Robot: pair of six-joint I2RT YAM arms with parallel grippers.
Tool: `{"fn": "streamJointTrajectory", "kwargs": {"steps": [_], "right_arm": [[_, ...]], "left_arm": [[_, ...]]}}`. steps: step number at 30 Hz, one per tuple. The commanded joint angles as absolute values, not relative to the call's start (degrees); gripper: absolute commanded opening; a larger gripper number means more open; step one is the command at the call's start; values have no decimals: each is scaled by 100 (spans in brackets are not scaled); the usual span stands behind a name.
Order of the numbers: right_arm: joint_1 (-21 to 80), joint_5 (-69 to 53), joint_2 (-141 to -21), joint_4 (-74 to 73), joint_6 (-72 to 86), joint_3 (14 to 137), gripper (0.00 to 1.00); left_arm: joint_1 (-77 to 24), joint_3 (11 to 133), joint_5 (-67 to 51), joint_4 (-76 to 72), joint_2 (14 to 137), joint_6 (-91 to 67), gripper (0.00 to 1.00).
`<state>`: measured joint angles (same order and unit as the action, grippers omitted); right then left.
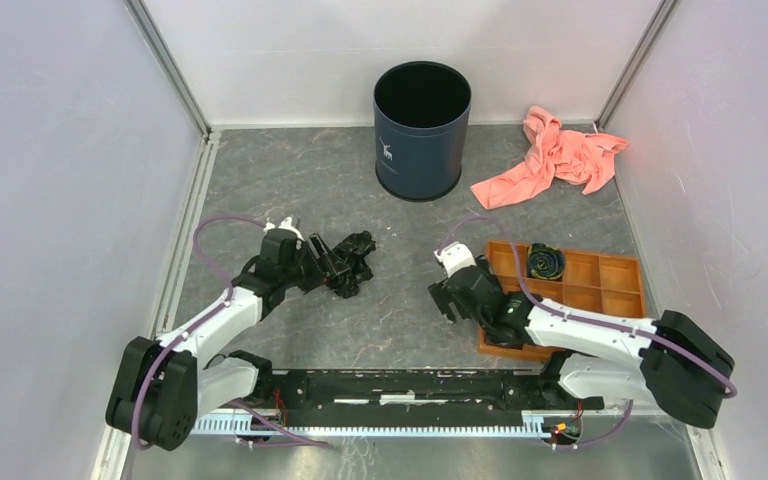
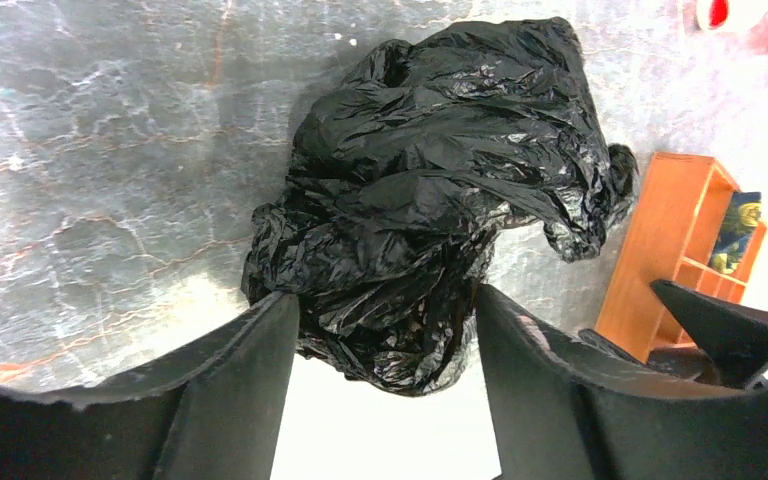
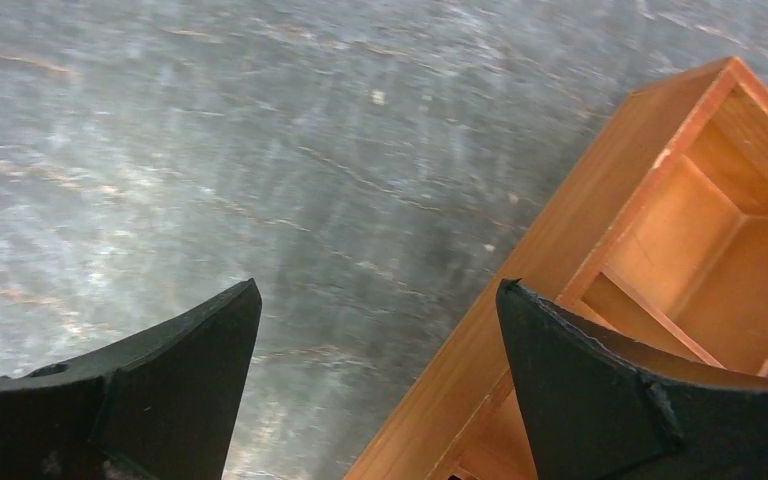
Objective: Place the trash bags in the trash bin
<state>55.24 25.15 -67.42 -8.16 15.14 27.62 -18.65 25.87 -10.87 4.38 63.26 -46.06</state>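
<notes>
1. Since the trash bag (image 2: 430, 190) lies crumpled on the tabletop (image 1: 290, 180), left of centre and right in front of my left arm, it is that arm's to take.
2. It is bunched into a heap, and its longer run stretches away from my left pincer (image 2: 385, 300), slanting a little to the right.
3. My left pincer straddles the near end of the heap. The film touches both inner faces, but I cannot tell whether the jaws truly bite.
4. The trash bin (image 1: 420, 150) stands upright and open-mouthed at the far side, well apart from the bag and beyond it to the right. I judge the carry must go up, forward and rightward over the rim.
5. My right pincer (image 3: 378, 290) hangs released and empty over bare tabletop, just beside the orange tray (image 3: 560, 250) and farther from the bag.
</notes>
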Motion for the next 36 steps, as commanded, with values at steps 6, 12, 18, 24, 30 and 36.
{"fn": "streamJointTrajectory", "kwargs": {"steps": [6, 12, 18, 24, 30, 36], "right_arm": [[5373, 1314, -6697, -44, 939, 3198, 96], [5340, 547, -7359, 979, 886, 3881, 96], [5097, 153, -8096, 1461, 400, 4626, 94], [5106, -612, -8917, 1860, -598, 5227, 89], [5079, -751, -9851, 2263, -556, 5837, 75], [5080, -557, -9743, 1817, -275, 6230, 12]], "left_arm": [[-1837, 2479, -1607, -50, 6052, -4719, 38], [-1837, 2452, -1832, 229, 5782, -4656, 11], [-1837, 2517, -1661, 664, 5433, -4500, 2], [-1837, 2594, -1791, 788, 5420, -4341, 2], [-1837, 2769, -1909, 914, 5489, -4108, 2], [-1837, 3198, -1789, 1451, 5389, -3929, 2]]}}
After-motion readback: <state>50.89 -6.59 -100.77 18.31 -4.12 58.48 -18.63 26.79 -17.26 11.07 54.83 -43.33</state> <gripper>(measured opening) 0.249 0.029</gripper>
